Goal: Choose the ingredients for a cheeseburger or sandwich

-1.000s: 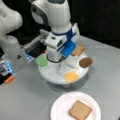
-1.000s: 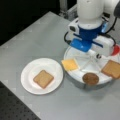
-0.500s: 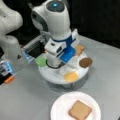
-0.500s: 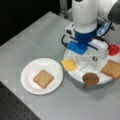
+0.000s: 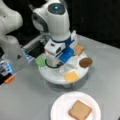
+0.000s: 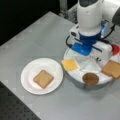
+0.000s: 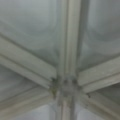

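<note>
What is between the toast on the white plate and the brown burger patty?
In a front view, the orange cheese square lies between the toast on the white plate and the brown patty, in the round tray.

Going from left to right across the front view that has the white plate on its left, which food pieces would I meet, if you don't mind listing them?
Toast square on the plate → orange cheese square → dark brown patty disc → second toast square. The gripper is visible beneath the arm.

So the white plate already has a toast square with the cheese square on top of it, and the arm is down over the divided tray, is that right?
Not quite. The toast square lies alone on the white plate; both front views show it bare. The cheese square is in the divided tray, where the arm is indeed down, its hand in view.
</note>
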Motion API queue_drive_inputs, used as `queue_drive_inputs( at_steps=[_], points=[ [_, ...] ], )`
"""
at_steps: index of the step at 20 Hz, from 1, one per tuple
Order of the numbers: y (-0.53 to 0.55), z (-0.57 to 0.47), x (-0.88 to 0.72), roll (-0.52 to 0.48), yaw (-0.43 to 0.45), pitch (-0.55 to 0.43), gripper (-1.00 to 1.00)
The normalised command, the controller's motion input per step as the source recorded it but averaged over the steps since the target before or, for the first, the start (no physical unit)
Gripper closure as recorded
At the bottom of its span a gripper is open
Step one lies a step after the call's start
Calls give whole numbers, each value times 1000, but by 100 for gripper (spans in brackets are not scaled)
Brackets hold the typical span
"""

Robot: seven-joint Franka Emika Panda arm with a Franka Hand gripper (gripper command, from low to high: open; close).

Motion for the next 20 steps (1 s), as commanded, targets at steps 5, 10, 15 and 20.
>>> queue_drive_inputs(
  at_steps=[5,10,15,20],
  points=[
    [18,-77,-232,-176,78,-198,-100],
    [109,-105,-236,-159,30,-201,-100],
    [157,-151,-220,-144,16,-214,-100],
    [86,-168,-199,-119,32,-218,-100]
  ],
)
